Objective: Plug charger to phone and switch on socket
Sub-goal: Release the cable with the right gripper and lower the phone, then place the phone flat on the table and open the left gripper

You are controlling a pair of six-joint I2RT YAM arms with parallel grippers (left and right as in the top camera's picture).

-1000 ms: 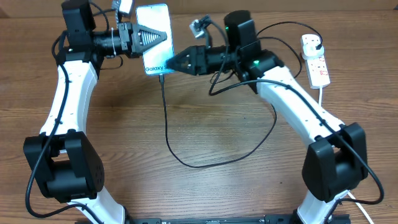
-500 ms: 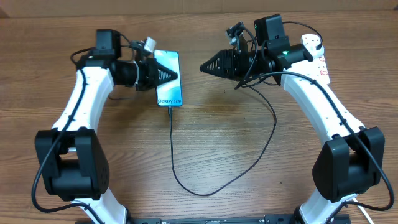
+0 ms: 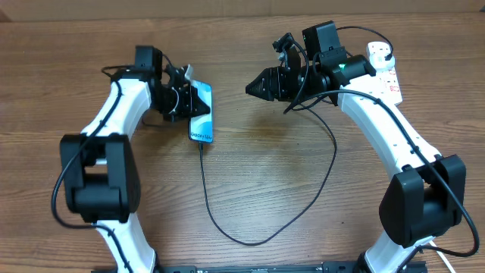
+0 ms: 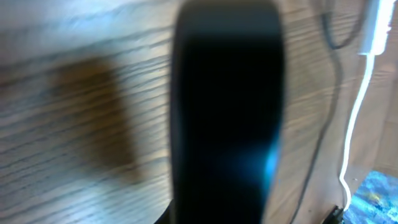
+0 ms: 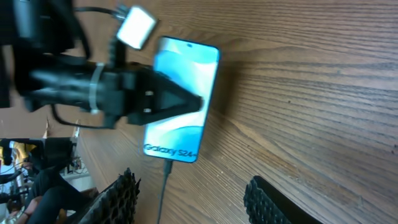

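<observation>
The phone (image 3: 203, 121), with a light-blue screen and dark text at its near end, is tilted in my left gripper (image 3: 189, 102), which is shut on its left side. In the left wrist view it is a dark blur (image 4: 227, 112) between the jaws. The charger's black cable (image 3: 204, 189) is plugged into the phone's near end and loops across the table toward the right arm. My right gripper (image 3: 254, 86) is open and empty, to the right of the phone and apart from it. In the right wrist view the phone (image 5: 183, 106) and connector (image 5: 166, 167) lie ahead of the jaws (image 5: 199, 202). The white socket (image 3: 390, 80) lies at the far right, partly behind the right arm.
The cable loop (image 3: 250, 241) reaches toward the table's near edge. A thick white cord (image 4: 354, 124) and a stretch of black cable (image 4: 323, 143) run along the right of the left wrist view. The tabletop (image 3: 265, 174) is wood.
My right gripper has pulled away from the phone's near end to the right. My left gripper has carried the phone down and tilted it, with the cable still in it.
</observation>
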